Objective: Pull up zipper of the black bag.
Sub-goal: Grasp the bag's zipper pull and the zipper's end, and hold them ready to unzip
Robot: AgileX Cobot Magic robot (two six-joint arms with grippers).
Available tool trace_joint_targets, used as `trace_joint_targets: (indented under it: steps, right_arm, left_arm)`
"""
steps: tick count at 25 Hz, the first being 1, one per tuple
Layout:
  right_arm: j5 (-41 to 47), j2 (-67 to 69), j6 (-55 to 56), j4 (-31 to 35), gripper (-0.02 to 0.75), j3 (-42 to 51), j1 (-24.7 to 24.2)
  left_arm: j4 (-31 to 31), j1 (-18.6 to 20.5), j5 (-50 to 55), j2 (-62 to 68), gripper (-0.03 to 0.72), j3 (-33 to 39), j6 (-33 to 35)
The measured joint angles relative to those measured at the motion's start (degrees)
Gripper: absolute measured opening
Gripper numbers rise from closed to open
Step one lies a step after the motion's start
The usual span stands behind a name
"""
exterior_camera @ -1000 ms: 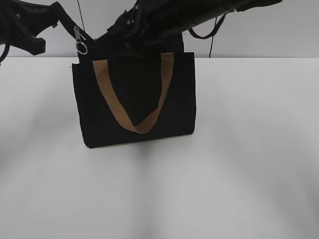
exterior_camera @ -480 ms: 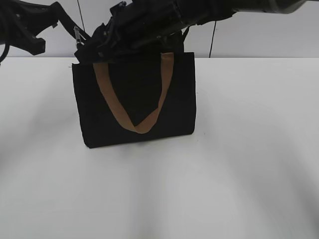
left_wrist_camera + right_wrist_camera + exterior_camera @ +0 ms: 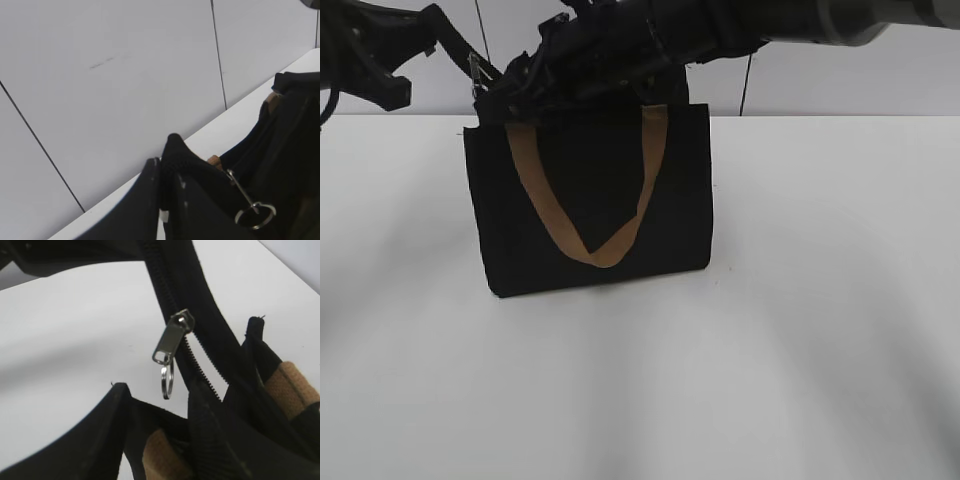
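The black bag [image 3: 590,200] stands upright on the white table, its tan handle [image 3: 595,245] hanging down the front. My left gripper [image 3: 455,50] is shut on the black zip track end above the bag's top left corner, also seen in the left wrist view [image 3: 167,170]. The silver zipper pull [image 3: 477,72] with its ring hangs just right of it [image 3: 242,192]. My right gripper [image 3: 505,95] reaches across the bag's top and is half open. In the right wrist view its fingers [image 3: 160,395] sit just below the zipper pull [image 3: 172,337], not touching it.
The white table [image 3: 800,330] spreads in front of and beside the bag. A grey panelled wall [image 3: 880,70] stands behind it. The right arm [image 3: 740,25] lies over the bag's top edge. A tan strap [image 3: 295,385] lies by the open zip track.
My right arm has swung left across the bag's top until its gripper is by the zipper pull. The left gripper and the bag have stayed in place.
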Motion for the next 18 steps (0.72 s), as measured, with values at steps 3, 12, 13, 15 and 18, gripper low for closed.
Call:
trace_joint_targets:
  steps: [3,12,13,15,18]
  right_arm:
    - [-0.8,0.5,0.0,1.2,0.307,0.0,0.0]
    - [-2.2,0.5,0.0,4.0,0.258,0.0,0.4]
    - [-2.2,0.5,0.0,4.0,0.249,0.0,0.6]
    - [-2.2,0.5,0.0,4.0,0.241,0.0,0.9]
    - [-2.6,0.5,0.0,4.0,0.238,0.0,1.1]
  left_arm:
    - [0.0,0.0,0.0,0.0,0.020,0.0,0.0]
    - [0.0,0.0,0.0,0.0,0.020,0.0,0.0]
    - [0.0,0.0,0.0,0.0,0.020,0.0,0.0]
    - [0.0,0.0,0.0,0.0,0.020,0.0,0.0]
    - [0.0,0.0,0.0,0.0,0.020,0.0,0.0]
